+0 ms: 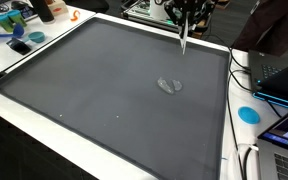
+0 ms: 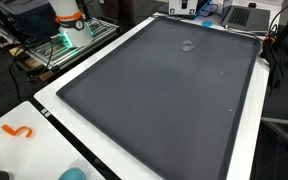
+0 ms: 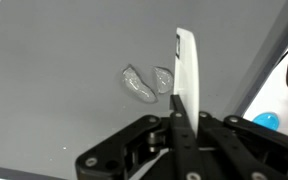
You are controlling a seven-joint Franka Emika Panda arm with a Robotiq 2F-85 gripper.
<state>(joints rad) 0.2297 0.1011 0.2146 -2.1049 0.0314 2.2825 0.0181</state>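
A cluttered lab is shown, with cables and equipment crowded around a white table [image 2: 44,100]. Most of the tabletop is covered by a large dark mat [image 1: 104,90] with a raised rim, seen in both exterior views. A laptop [image 1: 284,72] is set just beyond one edge of the mat.

The gripper [image 1: 187,18] is held above the far part of the mat. In the wrist view the gripper [image 3: 176,112] is seen clamped on a slim white tool [image 3: 187,60], which is pinched at one end between the fingers. The rest of the tool [image 1: 182,40] is pointed down toward the mat. Its exact kind cannot be told from the pictures.

Two small clear pieces [image 3: 147,82] are found on the mat, touching or nearly touching each other and just beside the tool's free end in the wrist view. In an exterior view the clear pieces [image 1: 170,85] are shown well below the tool's tip, so no contact is judged to have been made. They are also visible as a faint glint [image 2: 188,45] near the mat's far end.

As far as can be judged, the grasp of the tool is done; anything involving the clear pieces is not yet begun.

A blue disc [image 1: 248,114] is placed off the mat near its rim, and a small orange piece [image 2: 19,131] is seen on the bare tabletop.
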